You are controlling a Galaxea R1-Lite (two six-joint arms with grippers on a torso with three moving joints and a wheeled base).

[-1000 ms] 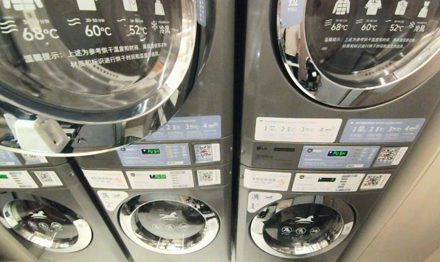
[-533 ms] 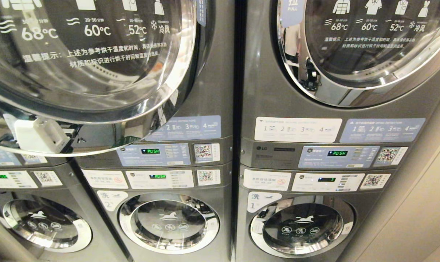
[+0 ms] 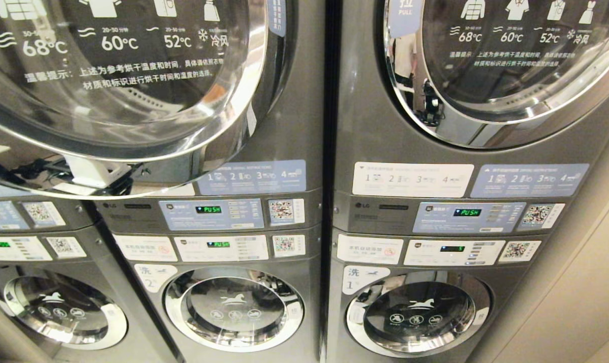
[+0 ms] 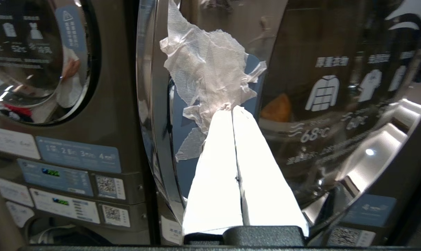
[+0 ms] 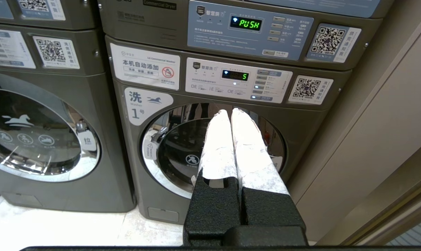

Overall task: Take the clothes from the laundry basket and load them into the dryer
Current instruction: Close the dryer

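Closed and empty, with torn white tape at the fingertips (image 4: 228, 115), the left gripper (image 4: 231, 108) is beside the chrome rim of the dryer door (image 4: 151, 104), which stands ajar. Judged from here, the door needs pushing shut without snagging the tape on the rim. The right gripper (image 5: 229, 112), fingers pressed together and empty, hangs low before washer number one (image 5: 214, 153). No laundry basket or clothes are in view.
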